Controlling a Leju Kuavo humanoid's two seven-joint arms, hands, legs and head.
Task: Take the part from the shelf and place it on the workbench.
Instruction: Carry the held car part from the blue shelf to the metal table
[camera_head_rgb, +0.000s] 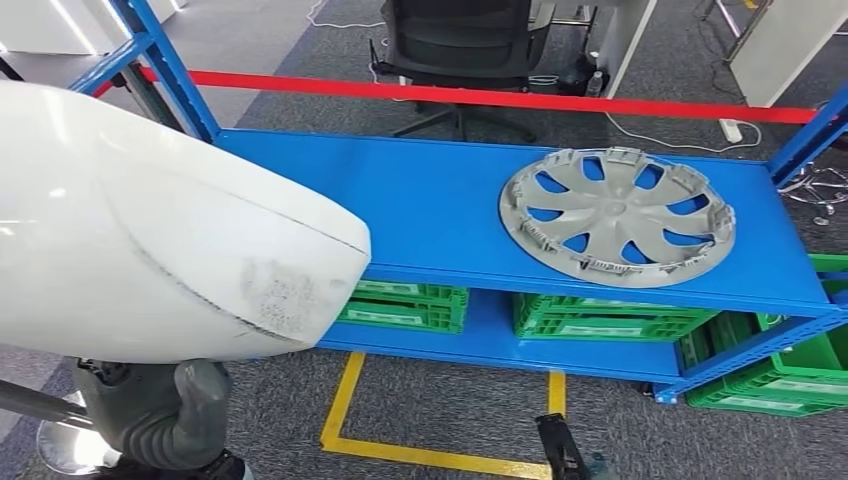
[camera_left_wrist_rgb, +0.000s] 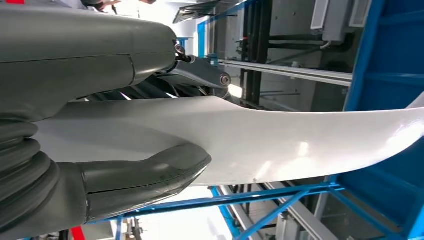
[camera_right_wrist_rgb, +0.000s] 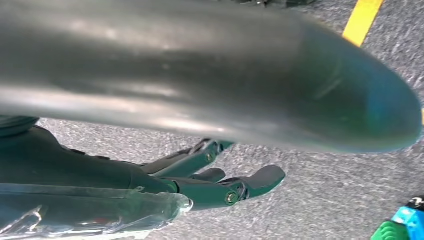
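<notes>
1. In the head view, a big white part (camera_head_rgb: 150, 240) takes up the left side. It has a smooth, curved shape and a grey scuffed patch near its rounded end.
2. Below the white part, in the same view, the left hand (camera_head_rgb: 165, 410) shows as a grey ribbed cover and a thick grey thumb, low down near the floor.
3. The left wrist view shows this hand (camera_left_wrist_rgb: 125, 170) up close. The thick thumb lies under the white part (camera_left_wrist_rgb: 280, 140) and the darker fingers (camera_left_wrist_rgb: 200, 75) lie on its other side. The hand is clamped on the white part.
4. To the right in the head view is a blue shelf (camera_head_rgb: 420, 210). A grey wheel cover (camera_head_rgb: 617, 215) lies flat on its top board, toward the right end.
5. Under the top board, green crates (camera_head_rgb: 600, 322) sit on the lower board.
6. Yellow tape lines (camera_head_rgb: 400, 440) run across the grey carpet in front of the shelf.
7. Behind the shelf are a red bar (camera_head_rgb: 500, 98) and a black office chair (camera_head_rgb: 460, 45).
8. The right wrist view shows the right hand (camera_right_wrist_rgb: 215, 180) over grey carpet. Its dark fingers (camera_right_wrist_rgb: 260, 177) are stretched out and a little apart, with nothing in them.
</notes>
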